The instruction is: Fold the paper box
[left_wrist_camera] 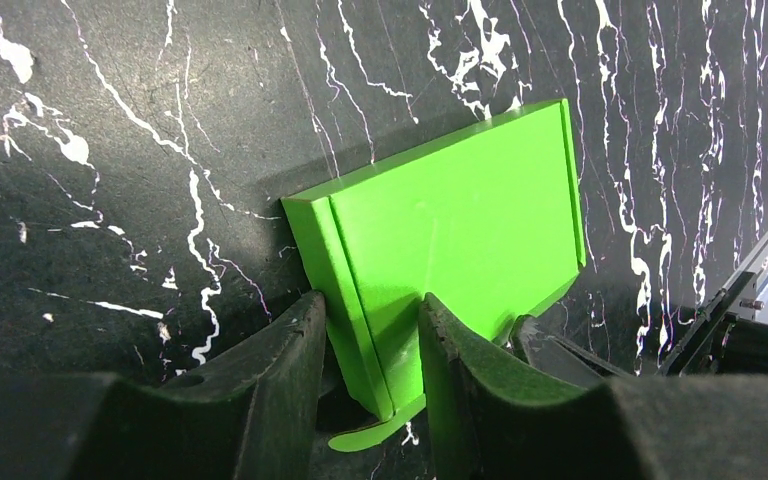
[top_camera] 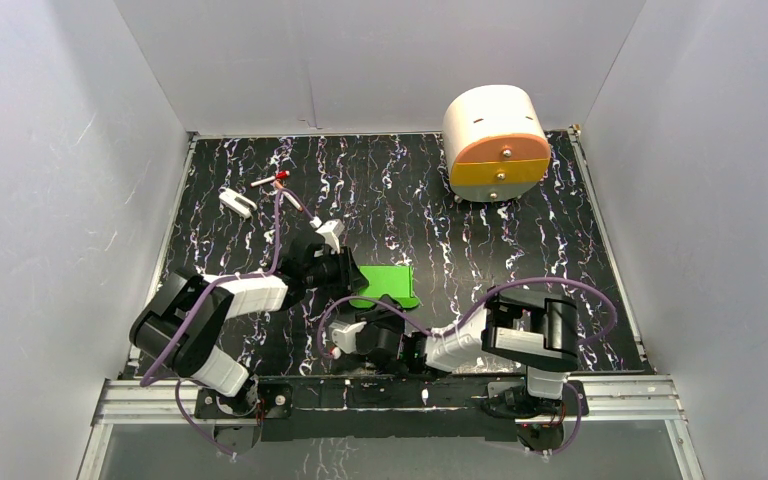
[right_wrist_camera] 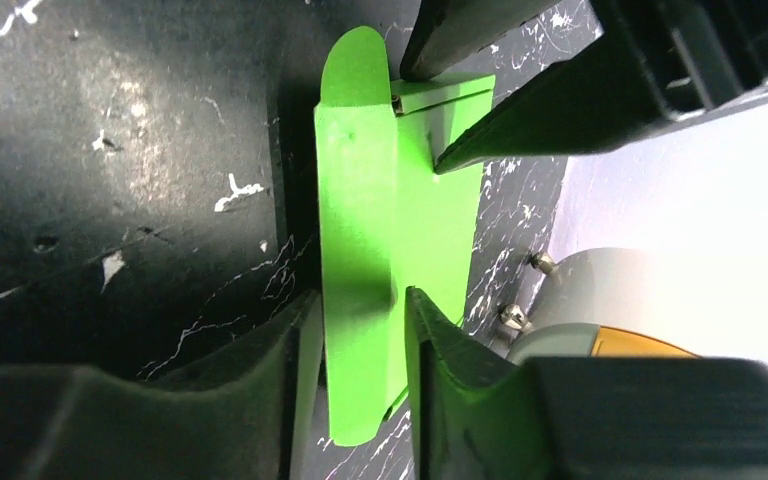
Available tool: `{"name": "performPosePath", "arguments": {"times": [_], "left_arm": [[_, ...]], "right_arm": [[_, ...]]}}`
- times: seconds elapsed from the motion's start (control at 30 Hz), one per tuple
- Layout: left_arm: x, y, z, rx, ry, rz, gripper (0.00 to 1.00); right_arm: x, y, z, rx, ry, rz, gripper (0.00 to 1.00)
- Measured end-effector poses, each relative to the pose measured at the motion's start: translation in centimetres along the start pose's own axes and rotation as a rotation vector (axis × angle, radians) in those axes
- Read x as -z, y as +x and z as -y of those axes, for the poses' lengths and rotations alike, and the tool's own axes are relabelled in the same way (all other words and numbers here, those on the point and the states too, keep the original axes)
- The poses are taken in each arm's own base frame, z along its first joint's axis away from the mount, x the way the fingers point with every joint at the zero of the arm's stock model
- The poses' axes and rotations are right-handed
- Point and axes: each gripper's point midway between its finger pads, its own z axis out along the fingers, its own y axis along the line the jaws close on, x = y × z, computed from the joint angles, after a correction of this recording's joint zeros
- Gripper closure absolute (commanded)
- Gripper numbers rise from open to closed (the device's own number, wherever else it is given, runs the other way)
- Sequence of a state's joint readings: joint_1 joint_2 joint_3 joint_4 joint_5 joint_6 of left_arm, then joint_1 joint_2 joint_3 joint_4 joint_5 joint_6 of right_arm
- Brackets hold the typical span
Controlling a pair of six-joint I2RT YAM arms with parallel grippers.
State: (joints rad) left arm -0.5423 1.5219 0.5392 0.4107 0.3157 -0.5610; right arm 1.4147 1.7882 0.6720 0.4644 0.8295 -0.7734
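Note:
The paper box (top_camera: 392, 281) is bright green thin card, folded into a small flat shape near the middle of the black marbled table. My left gripper (top_camera: 350, 272) is at its left end. In the left wrist view my left gripper (left_wrist_camera: 365, 300) is closed on the box's (left_wrist_camera: 460, 215) folded side wall, with a rounded tab sticking out below. My right gripper (top_camera: 365, 322) comes from the near side. In the right wrist view my right gripper (right_wrist_camera: 355, 295) is closed on the near edge of the box (right_wrist_camera: 360, 200). The left gripper's fingers (right_wrist_camera: 520, 105) show there at the far end.
A large cream-and-orange rounded drawer unit (top_camera: 495, 145) stands at the back right. A small white object (top_camera: 237, 202) and a red-tipped item (top_camera: 272, 180) lie at the back left. White walls enclose the table on three sides.

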Motion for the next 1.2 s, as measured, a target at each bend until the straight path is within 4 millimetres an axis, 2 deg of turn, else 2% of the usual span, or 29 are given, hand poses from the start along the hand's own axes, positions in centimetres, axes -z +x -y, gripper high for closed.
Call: {"name": "performPosePath", "arguments": {"times": [0.27,0.5,0.63,0.77,0.93,1.07,1.2], "left_arm": [[0.0,-0.2,0.0,0.004,0.000,0.000,0.64],[0.1,-1.4,0.9,0.011,0.023,0.021,0.63],[0.5,-1.8,1.3,0.015,0.031,0.027,0.59],[0.9,-1.6,1.4,0.025,0.022,0.012,0.56],[2.3,-1.5,1.8,0.037,0.005,0.006,0.50],[3.7,-2.9,2.6,0.033,0.003,0.053,0.44],[5.0,-4.6,3.2,0.026,-0.019,0.113,0.41]], "right_arm": [[0.5,0.9,0.6,0.053,0.043,-0.008,0.83],[1.7,0.1,2.8,0.009,0.070,0.032,1.00],[2.4,-0.3,3.9,-0.027,0.072,0.058,1.00],[3.1,-0.5,4.1,-0.067,0.039,0.085,1.00],[4.6,-2.0,5.5,-0.175,-0.042,0.139,1.00],[5.7,-2.7,7.6,-0.304,-0.103,0.174,1.00],[6.0,-2.7,8.8,-0.418,-0.197,0.189,1.00]]}}
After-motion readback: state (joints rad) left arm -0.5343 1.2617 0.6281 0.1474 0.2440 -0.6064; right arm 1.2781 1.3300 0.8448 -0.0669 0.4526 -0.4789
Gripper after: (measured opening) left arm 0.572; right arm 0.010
